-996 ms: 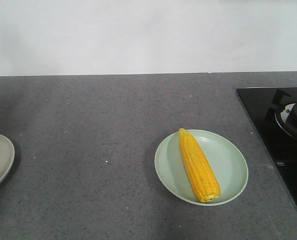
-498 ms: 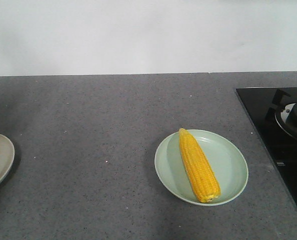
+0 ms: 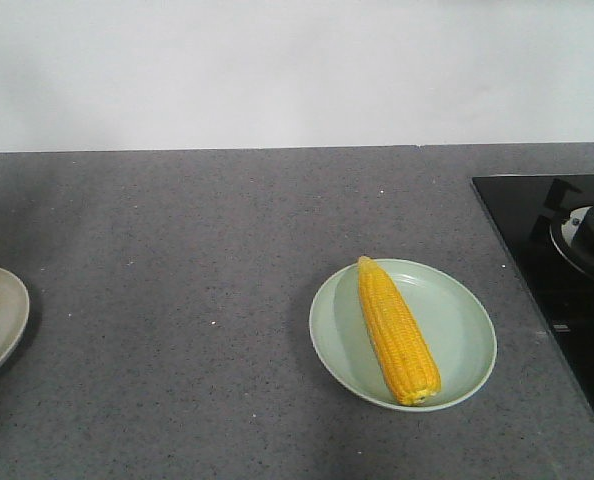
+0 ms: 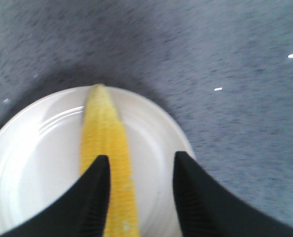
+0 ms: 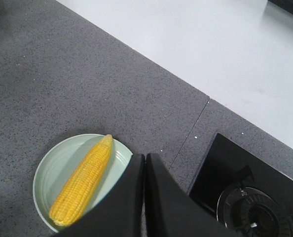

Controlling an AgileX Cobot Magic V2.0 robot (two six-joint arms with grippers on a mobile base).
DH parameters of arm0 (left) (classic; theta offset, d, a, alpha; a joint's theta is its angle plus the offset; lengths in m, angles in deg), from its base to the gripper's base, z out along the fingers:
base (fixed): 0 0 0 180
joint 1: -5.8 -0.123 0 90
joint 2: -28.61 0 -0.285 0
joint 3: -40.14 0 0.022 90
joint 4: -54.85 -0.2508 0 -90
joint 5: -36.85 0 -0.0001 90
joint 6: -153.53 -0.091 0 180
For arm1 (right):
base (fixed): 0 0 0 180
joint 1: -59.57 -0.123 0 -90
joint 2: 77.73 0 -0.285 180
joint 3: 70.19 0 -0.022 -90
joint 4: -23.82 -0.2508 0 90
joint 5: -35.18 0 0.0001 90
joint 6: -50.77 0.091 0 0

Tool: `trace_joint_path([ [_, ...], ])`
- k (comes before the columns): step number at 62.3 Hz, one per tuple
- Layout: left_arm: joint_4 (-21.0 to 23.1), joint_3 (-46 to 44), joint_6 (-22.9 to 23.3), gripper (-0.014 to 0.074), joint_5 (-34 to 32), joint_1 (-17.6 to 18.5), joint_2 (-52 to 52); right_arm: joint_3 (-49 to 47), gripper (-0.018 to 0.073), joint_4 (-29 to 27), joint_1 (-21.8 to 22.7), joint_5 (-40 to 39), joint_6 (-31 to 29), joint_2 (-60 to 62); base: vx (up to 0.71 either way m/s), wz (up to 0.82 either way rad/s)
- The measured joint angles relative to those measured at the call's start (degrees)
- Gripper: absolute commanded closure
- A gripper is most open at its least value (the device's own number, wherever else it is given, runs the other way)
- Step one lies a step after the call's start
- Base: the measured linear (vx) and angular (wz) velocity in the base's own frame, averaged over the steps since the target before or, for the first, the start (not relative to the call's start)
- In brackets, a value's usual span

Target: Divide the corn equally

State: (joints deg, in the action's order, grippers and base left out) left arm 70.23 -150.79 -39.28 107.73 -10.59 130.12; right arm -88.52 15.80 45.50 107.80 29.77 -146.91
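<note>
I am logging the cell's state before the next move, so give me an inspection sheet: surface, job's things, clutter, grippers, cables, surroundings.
Surface: grey speckled countertop, bare between the two plates.
Job's things: one corn cob lies on the green plate, tapered end toward the wall; another cob lies on the white plate, which shows only as a rim at the front view's left edge. No other cobs in view.
Clutter: nothing seen.
Grippers: left gripper open over the white plate, one finger overlapping the cob; right gripper shut, empty, held high, back from the green plate.
Cables: nothing seen.
Surroundings: black gas hob at right; white wall behind.
</note>
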Motion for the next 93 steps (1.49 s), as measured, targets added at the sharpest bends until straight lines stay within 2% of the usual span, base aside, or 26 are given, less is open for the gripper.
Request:
trace_joint_path([
  [10,5.7,0.0,-4.6,0.0605,0.1,0.0,-7.0,0.0,0.0564,-0.5,0.0,0.0,0.2,0.3,0.0,0.0],
  [23,14.0,0.0,-10.8,0.0605,0.6,0.0,-18.8,1.7,0.0564,-0.9,0.0,-2.7,0.2,4.2,0.0,0.0],
  [29,17.7,0.0,-13.5,0.0605,0.9,0.0,-24.4,7.2,0.0564,-0.9,0.0,-6.8,0.3,8.5,0.0,0.0],
  [35,21.0,1.4,-16.1,0.0605,0.2,0.0,-30.7,17.1,0.0564,-0.9,0.0,-11.7,1.4,14.9,0.0,0.0],
  [45,24.6,10.1,-19.9,0.0605,-1.6,0.0,-42.1,34.2,0.0564,0.9,0.0,-18.0,2.4,23.9,0.0,0.0],
  [55,26.6,25.7,-24.8,0.0605,-5.1,0.2,-53.8,50.9,0.0564,2.4,0.0,-22.9,4.3,33.0,0.0,0.0],
  [64,30.1,40.5,-29.9,0.0604,-10.7,1.5,-60.9,60.5,0.0564,3.6,0.0,-24.5,4.9,39.4,0.0,0.0],
  [73,34.2,48.1,-33.2,0.0604,-15.0,2.0,-63.4,64.3,0.0564,3.7,0.0,-24.9,4.9,43.7,0.0,0.0],
  [93,37.3,49.2,-34.8,0.0604,-16.2,2.0,-63.8,64.5,0.0564,3.8,0.0,-25.3,4.9,45.0,0.0,0.0],
])
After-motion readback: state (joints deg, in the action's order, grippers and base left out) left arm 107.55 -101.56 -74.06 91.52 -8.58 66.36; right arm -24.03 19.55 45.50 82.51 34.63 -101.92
